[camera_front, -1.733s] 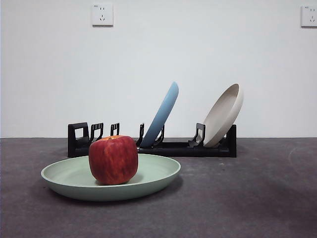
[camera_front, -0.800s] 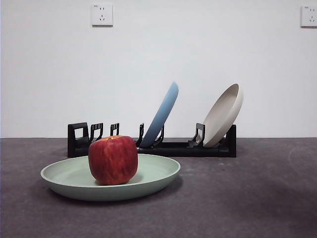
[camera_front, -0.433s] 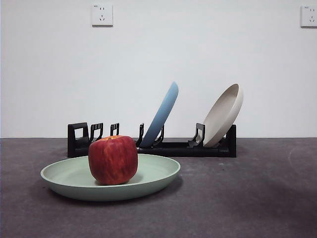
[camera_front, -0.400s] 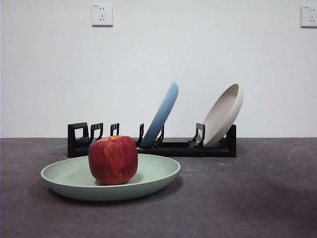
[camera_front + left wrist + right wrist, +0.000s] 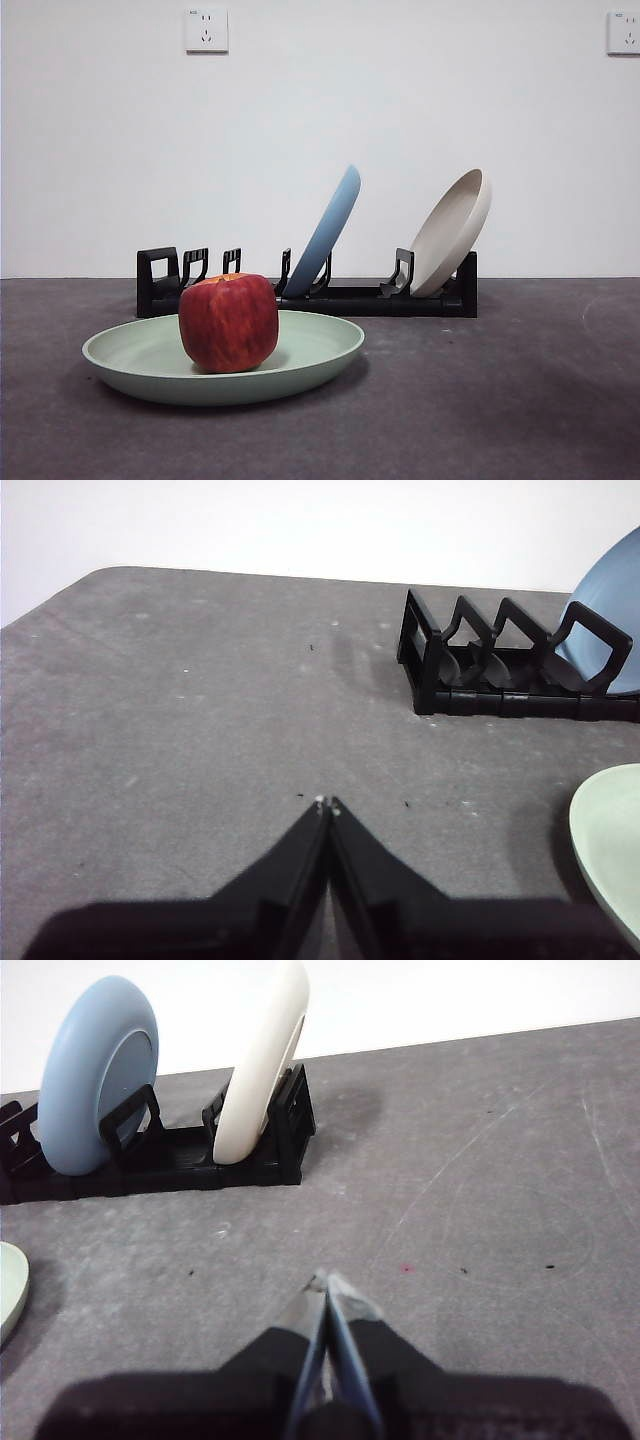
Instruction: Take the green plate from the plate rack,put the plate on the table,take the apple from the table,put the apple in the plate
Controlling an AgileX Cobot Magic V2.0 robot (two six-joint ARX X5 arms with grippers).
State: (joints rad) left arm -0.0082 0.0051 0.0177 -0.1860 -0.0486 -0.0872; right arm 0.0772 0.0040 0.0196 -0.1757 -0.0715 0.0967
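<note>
The red apple (image 5: pixel 229 322) sits inside the pale green plate (image 5: pixel 310 350), which lies flat on the dark grey table (image 5: pixel 480 400) in front of the black plate rack (image 5: pixel 360 297). An edge of the green plate (image 5: pixel 608 850) shows in the left wrist view, and a sliver of it (image 5: pixel 8 1290) in the right wrist view. My left gripper (image 5: pixel 327 806) is shut and empty over bare table, off the end of the rack (image 5: pixel 500 670). My right gripper (image 5: pixel 327 1282) is shut and empty, out in front of the rack (image 5: pixel 160 1165). Neither arm appears in the front view.
A light blue plate (image 5: pixel 325 232) and a cream plate (image 5: pixel 452 232) lean in the rack's slots; both also show in the right wrist view, blue plate (image 5: pixel 100 1085) and cream plate (image 5: pixel 262 1060). A white wall with two sockets stands behind.
</note>
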